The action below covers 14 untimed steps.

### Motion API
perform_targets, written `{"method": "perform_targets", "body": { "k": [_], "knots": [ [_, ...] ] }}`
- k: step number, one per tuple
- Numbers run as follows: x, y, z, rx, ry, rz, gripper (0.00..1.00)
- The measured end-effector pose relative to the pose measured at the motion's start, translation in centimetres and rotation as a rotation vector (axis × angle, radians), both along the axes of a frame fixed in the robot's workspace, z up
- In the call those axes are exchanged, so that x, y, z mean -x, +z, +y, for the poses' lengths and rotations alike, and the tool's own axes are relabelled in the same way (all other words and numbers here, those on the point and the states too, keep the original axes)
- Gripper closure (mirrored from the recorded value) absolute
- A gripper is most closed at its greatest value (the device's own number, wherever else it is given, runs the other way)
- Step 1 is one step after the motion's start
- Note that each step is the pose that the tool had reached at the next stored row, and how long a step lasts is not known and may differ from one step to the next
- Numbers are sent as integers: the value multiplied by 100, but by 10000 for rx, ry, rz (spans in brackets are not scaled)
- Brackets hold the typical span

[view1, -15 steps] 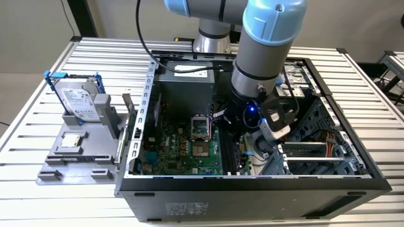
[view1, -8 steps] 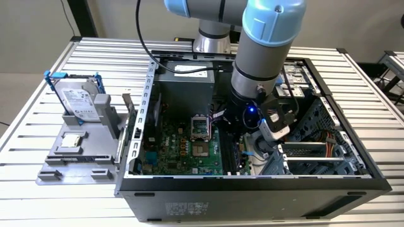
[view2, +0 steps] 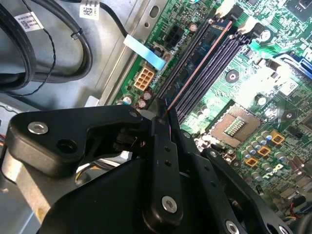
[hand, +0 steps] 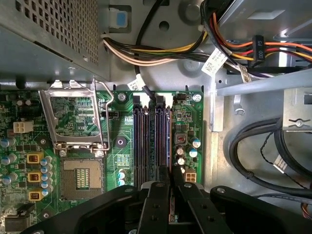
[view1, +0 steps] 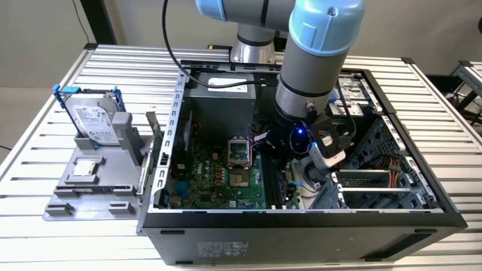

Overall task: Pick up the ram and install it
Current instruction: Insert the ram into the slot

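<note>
**Item: the ram** [view2: 194, 66]. Dark bluish board seen edge-on in the second wrist view. It stands upright along one of the memory slots [hand: 146, 141] on the motherboard [view1: 218, 186]. Its near end sits between the fingers of the gripper [view2: 163, 119].

**Gripper.** Clenched on the ram's upper edge, the two black fingers drawn close with only the thin board between them. It is lowered into the open computer case [view1: 301, 220], at about the centre of the case in the exterior view.

**Progress (judged).** Pickup is done and the ram is lined up with its slot. Whether it is pressed fully home cannot be told, nor whether the slot's end clips have closed. Release is not yet made.

**Adjacent.**
- An empty CPU socket [hand: 80, 178] lies beside the slots with its retention frame raised.
- The power supply [view1: 218, 107] is at twelve o'clock of the motherboard in the exterior view.
- Bundled cables [hand: 263, 151] lie on the case floor.

**Surface.**
- A slatted aluminium table [view1: 60, 243] carries everything.
- At nine o'clock of the case in the exterior view, a grey fixture tray [view1: 90, 195] carries a hard drive with blue rails [view1: 94, 121], standing upright.
- On the same tray, at six o'clock of the drive, sits a small square processor chip [view1: 85, 167].

**Room.** Pale wall and floor, with a second slatted table [view1: 470, 73] at three o'clock.
</note>
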<state>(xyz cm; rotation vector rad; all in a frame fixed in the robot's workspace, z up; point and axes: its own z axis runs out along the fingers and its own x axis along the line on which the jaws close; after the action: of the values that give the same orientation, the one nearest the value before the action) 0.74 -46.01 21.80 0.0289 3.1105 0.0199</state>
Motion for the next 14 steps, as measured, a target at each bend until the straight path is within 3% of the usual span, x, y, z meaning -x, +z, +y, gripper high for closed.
{"method": "perform_targets", "body": {
  "k": [7, 14],
  "knots": [
    [0, -72, 0, 1, -1, 1, 100],
    [0, -77, 0, 0, 0, 11, 100]
  ]
}}
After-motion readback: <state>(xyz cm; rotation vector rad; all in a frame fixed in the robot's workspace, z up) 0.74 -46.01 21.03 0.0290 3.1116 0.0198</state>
